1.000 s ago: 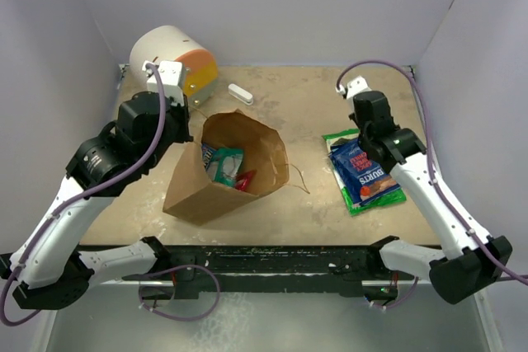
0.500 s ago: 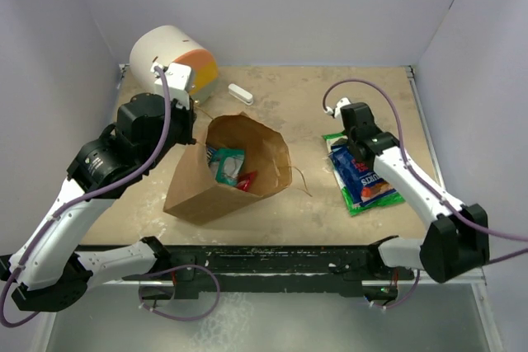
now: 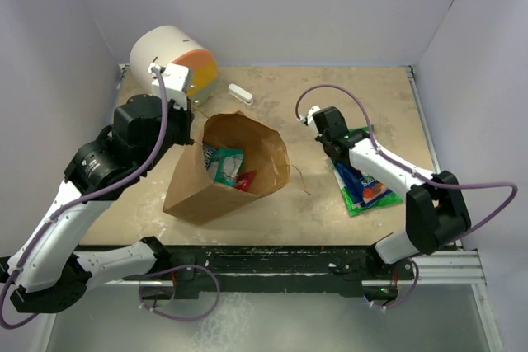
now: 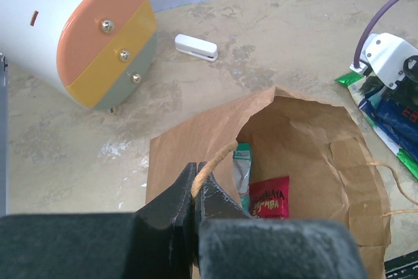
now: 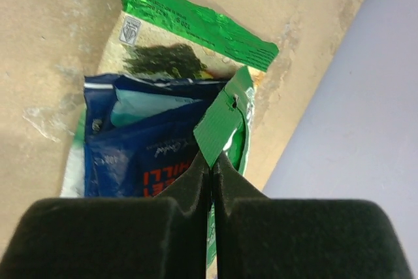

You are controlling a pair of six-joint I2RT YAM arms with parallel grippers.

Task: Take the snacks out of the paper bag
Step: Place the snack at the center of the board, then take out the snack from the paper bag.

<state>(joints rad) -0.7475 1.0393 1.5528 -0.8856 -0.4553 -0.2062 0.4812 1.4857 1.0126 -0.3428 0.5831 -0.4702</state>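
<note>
The brown paper bag [image 3: 198, 191] [image 4: 307, 135] lies on its side with its mouth open. A teal packet [image 3: 224, 162] [image 4: 243, 168] and a red packet [image 3: 245, 179] [image 4: 269, 197] show inside. My left gripper [image 4: 196, 174] is shut on the bag's twisted handle [image 4: 219, 156] at the mouth's left rim. The green chip bag [image 3: 367, 206] [image 5: 196, 24] lies flat to the right, with the blue-white pouch [image 3: 363, 179] [image 5: 144, 148] on top. My right gripper [image 3: 328, 129] [image 5: 212, 158] is shut, with the green edge of another packet pinched at its tips.
A white-and-orange cylinder [image 3: 173, 55] [image 4: 72, 31] lies at the far left, with a small white bar [image 3: 240, 93] [image 4: 196, 47] beside it. The bag's other handle [image 3: 299, 179] trails onto the table. Walls close in on the left, far and right sides.
The right arm has folded and its wrist has swung left, from above the chip bag's far end toward the table's middle. The left arm and the paper bag have stayed put.
</note>
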